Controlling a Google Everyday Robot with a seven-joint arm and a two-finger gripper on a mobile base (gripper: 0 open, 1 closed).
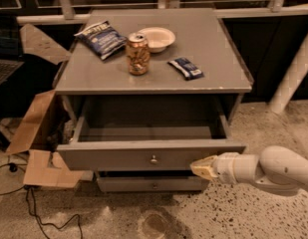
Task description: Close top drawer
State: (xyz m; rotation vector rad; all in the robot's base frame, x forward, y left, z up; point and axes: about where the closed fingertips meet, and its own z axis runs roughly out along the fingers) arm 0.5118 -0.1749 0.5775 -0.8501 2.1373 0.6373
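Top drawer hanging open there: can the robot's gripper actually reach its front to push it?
Probably yes. The gripper sits at the right end of the front of the top drawer, with nothing visible between them.

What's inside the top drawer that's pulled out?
Only the bare grey floor of the top drawer shows; nothing lies on it. Its rear is shadowed under the cabinet top, so unseen. The gripper sits by the front's right end.
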